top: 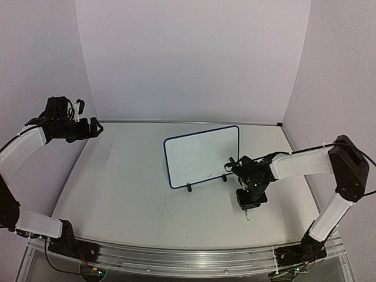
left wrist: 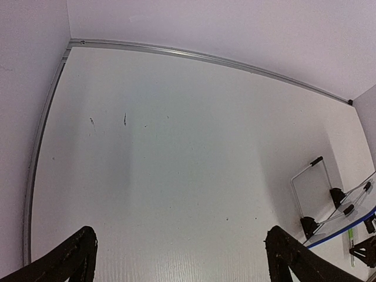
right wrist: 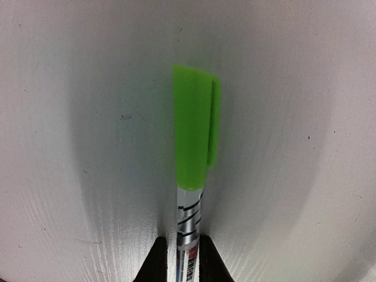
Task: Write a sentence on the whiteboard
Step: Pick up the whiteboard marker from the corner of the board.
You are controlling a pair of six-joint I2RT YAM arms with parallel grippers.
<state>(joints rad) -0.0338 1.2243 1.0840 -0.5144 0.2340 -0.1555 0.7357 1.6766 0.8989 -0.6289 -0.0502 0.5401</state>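
Right hand (right wrist: 181, 258), bottom centre, straddles marker (right wrist: 189, 217) barrel below green cap (right wrist: 197, 123); light, slick plastic, likely to twist. Left hand (top: 94, 126), upper left, wide open, empty. Whiteboard (top: 202, 155) light, probably tippy.

table (top: 129, 188): white, metal rail (left wrist: 205, 57) along far edge | whiteboard (top: 202, 155): stands on two black feet (top: 189, 188), right of centre | marker (right wrist: 197, 135): green cap, lies flat, near board's right foot, on its near side | scuffs (left wrist: 124, 119): few small dark, far left
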